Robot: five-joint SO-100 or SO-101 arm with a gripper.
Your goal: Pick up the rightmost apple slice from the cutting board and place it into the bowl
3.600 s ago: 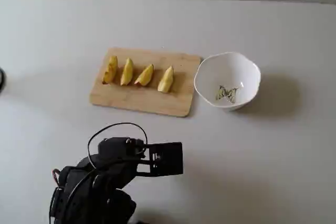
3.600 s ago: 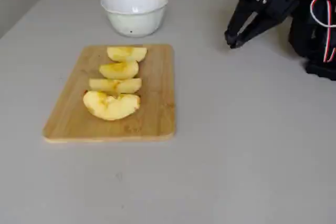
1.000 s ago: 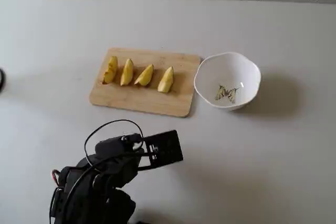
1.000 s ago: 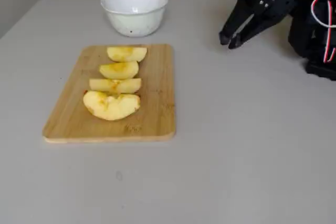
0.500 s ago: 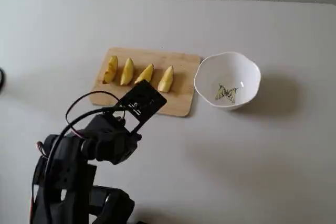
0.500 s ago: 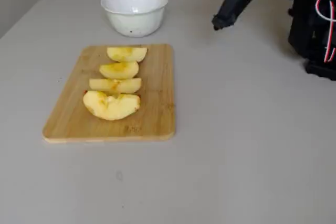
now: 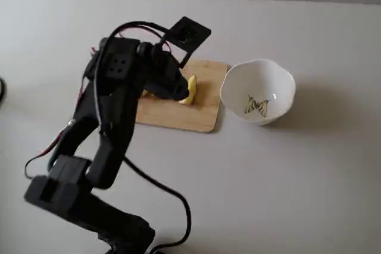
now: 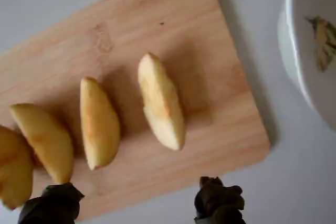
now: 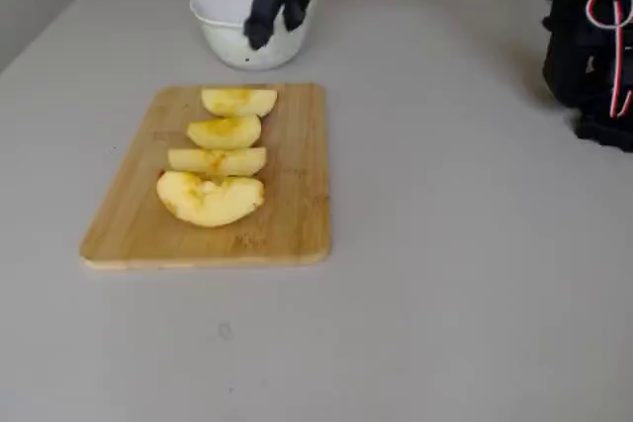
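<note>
Currently the gripper [image 8: 134, 203] is empty and spread wide: in the wrist view its two dark fingertips [image 8: 218, 203] enter from the bottom edge, well apart, with nothing between them.

The apple slice [image 8: 161, 102] to be taken lies flat on the cutting board [image 8: 210, 35], at about 12 o'clock from the midpoint of the gripper in the wrist view, clear of both tips. Its long axis runs from roughly 11 o'clock to 5 o'clock, so it lies nearly lengthwise to the line of approach and crosswise to the gap between the tips (a favourable orientation for closing across its narrow width, as a judgement). It is the slice nearest the bowl [image 8: 294, 51], which sits off the board at about 2 o'clock from the slice.

Count, wrist view: four slices on the board, the target plus three more to its left, the neighbouring slice [image 8: 98, 123] just beside it but apart. One board, one bowl, one arm. The bowl holds no slice; only its printed butterfly [image 7: 257, 106] is visible inside.
</note>
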